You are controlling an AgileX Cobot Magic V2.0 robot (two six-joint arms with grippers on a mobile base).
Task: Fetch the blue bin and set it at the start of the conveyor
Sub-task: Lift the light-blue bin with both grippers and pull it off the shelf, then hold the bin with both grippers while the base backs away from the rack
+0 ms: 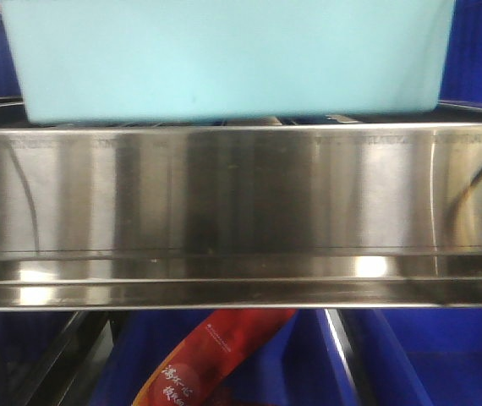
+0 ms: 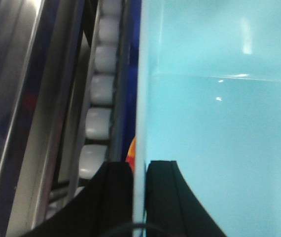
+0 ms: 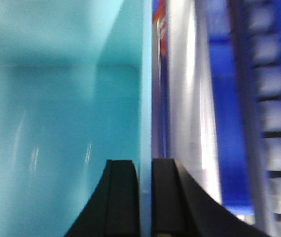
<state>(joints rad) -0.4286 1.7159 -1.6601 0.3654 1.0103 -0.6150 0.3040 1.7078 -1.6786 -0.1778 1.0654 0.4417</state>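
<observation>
Left tool (image 2: 139, 170), right tool (image 3: 146, 165), barely apart, tight on blue bin (image 1: 224, 59) walls.

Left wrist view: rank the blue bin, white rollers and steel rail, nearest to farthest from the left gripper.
1. blue bin: its wall is pinched in the left gripper.
2. white rollers: just to the left in the picture.
3. steel rail: farthest left.

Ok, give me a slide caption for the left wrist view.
Left gripper clamped on the side wall of the blue bin, white rollers running alongside.
</observation>
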